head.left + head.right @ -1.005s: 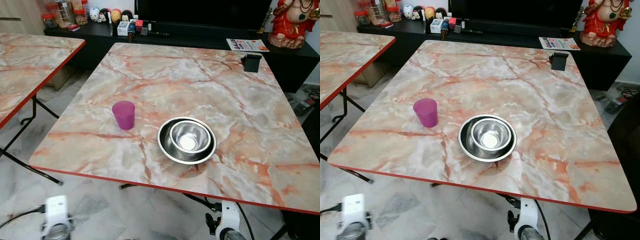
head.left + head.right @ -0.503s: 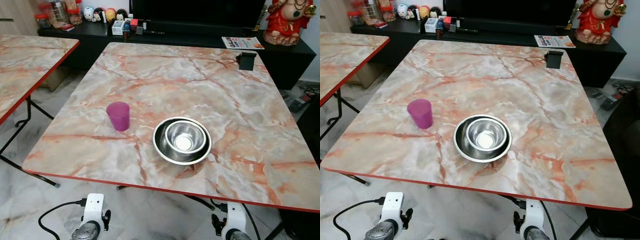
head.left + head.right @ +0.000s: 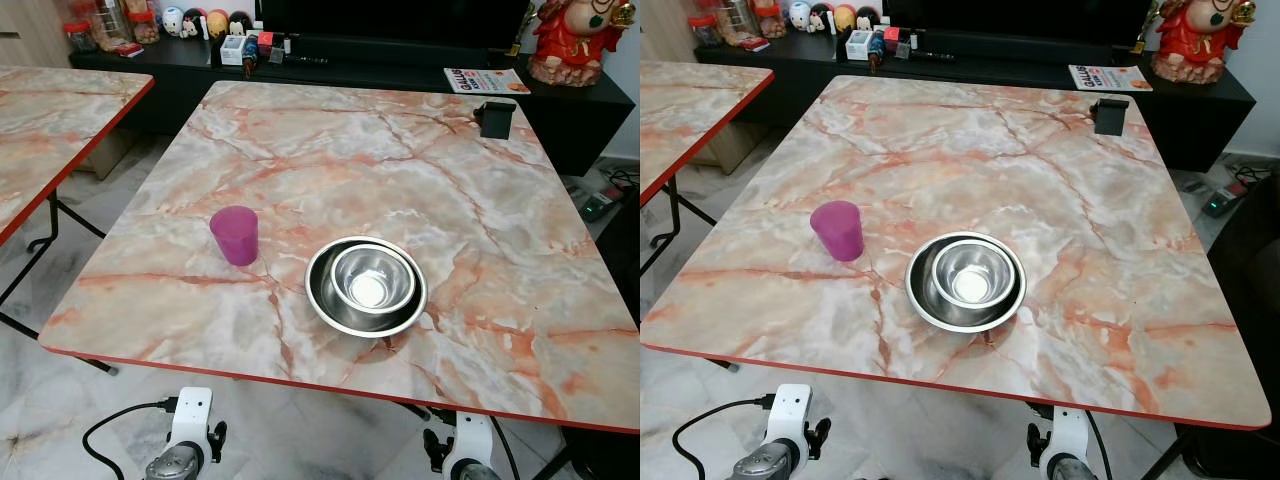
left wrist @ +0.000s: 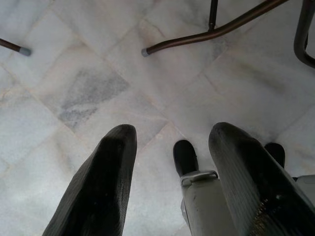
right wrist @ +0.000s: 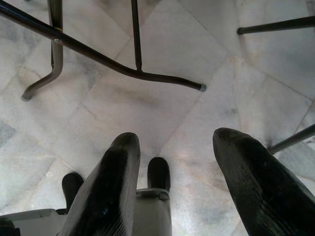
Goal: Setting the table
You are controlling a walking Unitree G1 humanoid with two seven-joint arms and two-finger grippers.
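Marble table takes up most of scene. Steel bowl nested inside bigger steel plate, near edge, roughly centre. Purple cup upright just left of them, not touching. Left gripper and right gripper both hang low over floor tiles, fingers spread wide, holding nothing.
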